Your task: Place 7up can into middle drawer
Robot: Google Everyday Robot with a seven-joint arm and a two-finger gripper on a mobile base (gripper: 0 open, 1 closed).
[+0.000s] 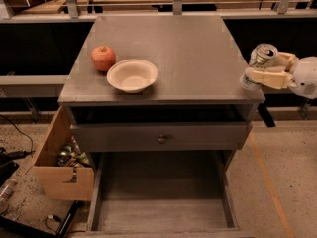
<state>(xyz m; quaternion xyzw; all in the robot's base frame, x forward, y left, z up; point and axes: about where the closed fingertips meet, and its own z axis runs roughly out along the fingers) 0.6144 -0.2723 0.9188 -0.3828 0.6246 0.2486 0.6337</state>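
The 7up can [258,59], white and green with a silver top, is held in my gripper [257,69] at the right edge of the cabinet top [168,48], tilted a little. The cream fingers [267,78] are shut on the can's sides. The white arm comes in from the right. The middle drawer [161,195] is pulled out wide at the bottom of the view, showing its plank floor, below and to the left of the gripper.
A red apple [102,58] and a cream bowl [132,75] sit on the left of the cabinet top. A grey drawer front with a round knob [161,139] lies above the open drawer. A tan cardboard box [62,162] stands at the cabinet's left.
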